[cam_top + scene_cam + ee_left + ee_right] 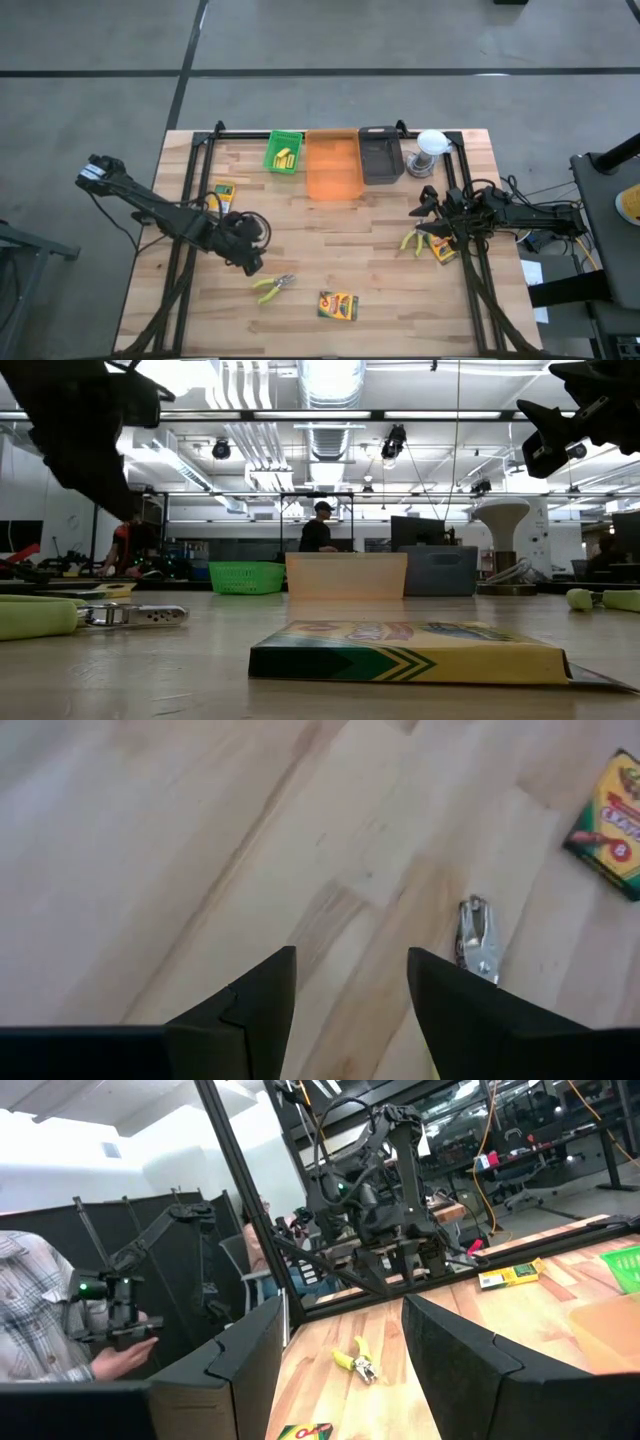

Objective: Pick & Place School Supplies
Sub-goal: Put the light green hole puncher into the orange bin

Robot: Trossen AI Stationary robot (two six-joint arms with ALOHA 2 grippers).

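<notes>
Hovering open and empty, left hand [350,995] overlooks pale wood-grain table [200,840] and steel-jawed pliers [478,938].

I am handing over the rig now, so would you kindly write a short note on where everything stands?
Left gripper: open, empty, hovering over bare wood near the yellow-handled pliers at the front.
Right gripper: open, empty, raised at the right edge above the second yellow-handled pliers and a crayon box.
Other flat yellow-and-green crayon boxes: one at front centre, one at the left.
Done: yellow blocks lie in the green tray.
Left: both pliers and three crayon boxes remain on the table; orange tray and black tray look empty.
</notes>
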